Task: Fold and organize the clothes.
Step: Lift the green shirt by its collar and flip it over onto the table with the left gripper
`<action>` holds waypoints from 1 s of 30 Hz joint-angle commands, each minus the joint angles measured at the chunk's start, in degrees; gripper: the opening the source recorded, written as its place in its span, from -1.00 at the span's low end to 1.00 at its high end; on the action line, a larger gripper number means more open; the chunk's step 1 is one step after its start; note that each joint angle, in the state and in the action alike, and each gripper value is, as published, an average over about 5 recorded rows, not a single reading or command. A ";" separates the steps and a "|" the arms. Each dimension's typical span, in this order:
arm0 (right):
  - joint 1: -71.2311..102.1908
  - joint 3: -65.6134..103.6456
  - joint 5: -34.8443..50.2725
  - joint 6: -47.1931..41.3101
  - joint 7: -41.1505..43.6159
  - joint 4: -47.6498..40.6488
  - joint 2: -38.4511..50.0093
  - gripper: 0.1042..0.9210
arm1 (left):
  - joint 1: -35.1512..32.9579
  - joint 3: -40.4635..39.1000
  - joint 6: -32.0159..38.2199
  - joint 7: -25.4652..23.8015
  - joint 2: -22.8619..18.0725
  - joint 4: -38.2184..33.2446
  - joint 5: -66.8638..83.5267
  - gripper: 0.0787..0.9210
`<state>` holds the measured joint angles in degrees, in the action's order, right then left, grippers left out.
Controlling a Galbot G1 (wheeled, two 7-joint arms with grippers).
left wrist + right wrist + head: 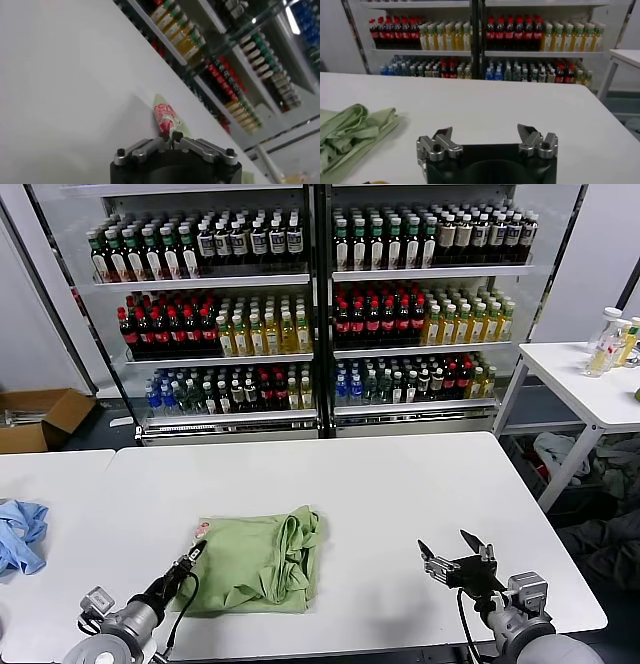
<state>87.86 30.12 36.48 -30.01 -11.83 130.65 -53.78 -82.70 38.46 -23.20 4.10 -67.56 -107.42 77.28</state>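
The clothes are one light green polo shirt (pixel 260 559), lying folded into a rough rectangle on the white table (pixel 390 474) in front of me. A red-and-white patch shows at its left edge (pixel 165 114). My left gripper (pixel 196 552) is at that left edge, shut, with its fingertips (pixel 170 136) pinched on the fabric just below the patch. Over bare table to the right of the shirt, my right gripper (pixel 452 546) stands open and holds nothing. In the right wrist view the gripper (pixel 487 134) is apart from the bunched side of the shirt (pixel 350 130).
A light blue cloth (pixel 20 534) lies at the table's far left edge. Shelves of bottles (pixel 320 294) stand behind the table. A second white table (pixel 590 379) with bottles is at the right, and a cardboard box (pixel 40 416) sits on the floor at the left.
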 commanded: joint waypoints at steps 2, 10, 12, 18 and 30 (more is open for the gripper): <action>0.15 0.19 0.10 0.03 -0.05 0.01 -0.03 0.76 | 0.37 6.70 -0.18 0.41 0.04 0.09 13.39 -0.97; -0.67 -0.11 0.60 0.54 0.24 -0.41 -0.05 0.76 | 0.53 22.54 -2.69 2.18 10.19 2.61 19.75 -0.97; -1.11 -0.38 0.78 0.64 0.29 -0.55 -0.10 0.76 | 0.45 27.00 -3.36 2.53 13.35 3.26 20.13 -0.97; -2.73 -1.56 1.22 0.76 0.33 -0.74 -0.21 0.76 | -0.29 34.95 -6.13 4.44 20.47 -2.47 20.09 -0.97; -0.74 -1.83 -0.53 1.28 0.77 0.47 -1.35 0.76 | -0.71 1.62 -2.26 5.56 18.00 -18.35 -22.98 -0.97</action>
<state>86.06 28.04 36.64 -29.28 -11.35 130.84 -54.68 -83.12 61.44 -27.71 8.37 -50.79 -114.23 87.52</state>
